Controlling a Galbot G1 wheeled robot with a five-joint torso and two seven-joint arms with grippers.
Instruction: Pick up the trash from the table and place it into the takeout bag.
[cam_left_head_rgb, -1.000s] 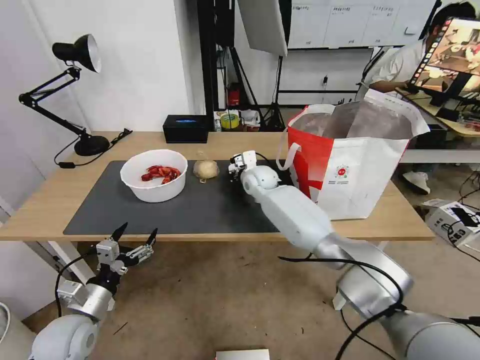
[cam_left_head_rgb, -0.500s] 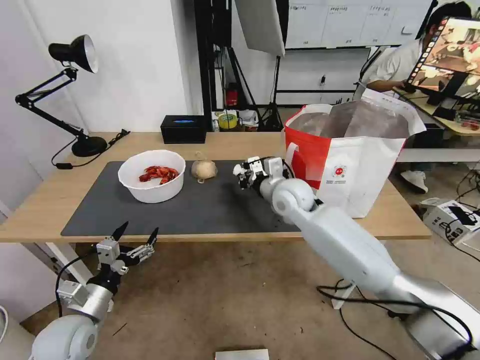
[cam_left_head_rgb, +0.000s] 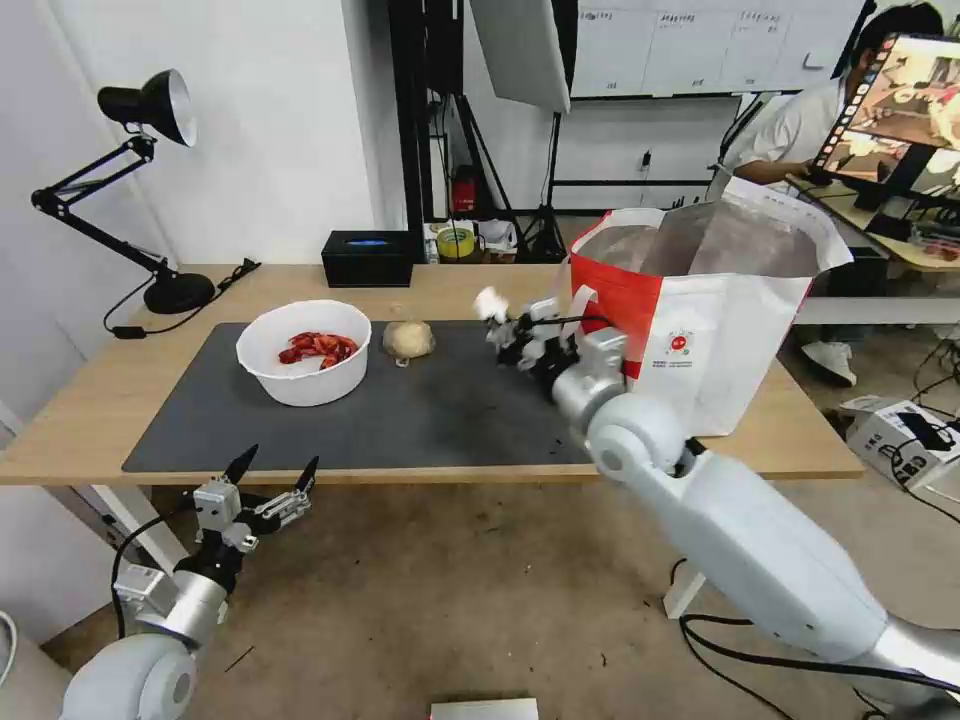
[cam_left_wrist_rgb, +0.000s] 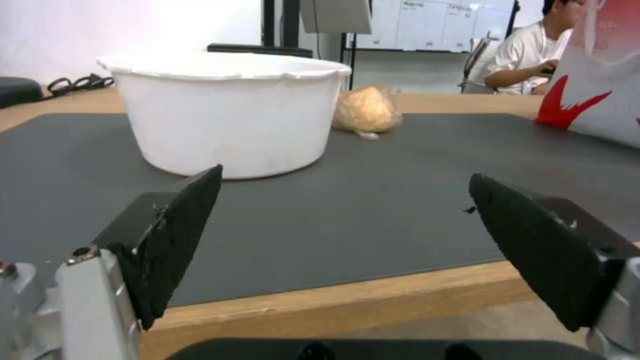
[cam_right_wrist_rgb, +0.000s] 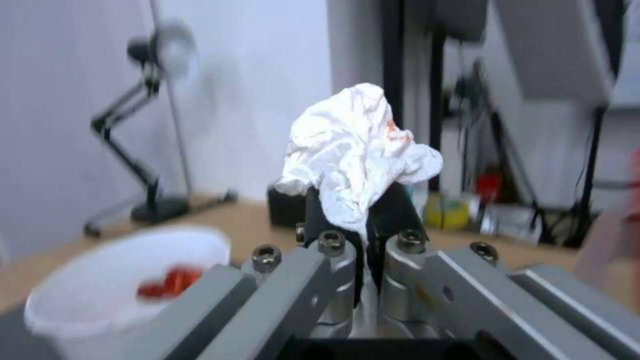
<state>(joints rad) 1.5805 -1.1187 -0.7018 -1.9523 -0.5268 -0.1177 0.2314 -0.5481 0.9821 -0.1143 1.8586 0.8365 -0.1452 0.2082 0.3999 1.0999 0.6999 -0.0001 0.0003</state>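
My right gripper (cam_left_head_rgb: 503, 322) is shut on a crumpled white tissue (cam_right_wrist_rgb: 357, 150) with faint red stains, held above the dark mat just left of the takeout bag (cam_left_head_rgb: 720, 330). The tissue (cam_left_head_rgb: 490, 303) sticks up from the fingers. The bag stands open on the table's right end, foil lining showing. A white bowl of red shells (cam_left_head_rgb: 304, 350) and a beige bun in clear wrap (cam_left_head_rgb: 408, 340) sit on the mat (cam_left_head_rgb: 300, 420). My left gripper (cam_left_head_rgb: 270, 472) hangs open just in front of the table's front edge, level with the bowl (cam_left_wrist_rgb: 233, 115) and the bun (cam_left_wrist_rgb: 367, 110).
A black box (cam_left_head_rgb: 366, 258) sits at the table's back edge, and a black desk lamp (cam_left_head_rgb: 150, 190) stands on the far left corner. A person sits at a far desk behind the bag. The mat between bun and bag lies bare.
My right arm has lifted off the mat and swung right toward the bag, its gripper now carrying the tissue higher. The left arm has stayed put.
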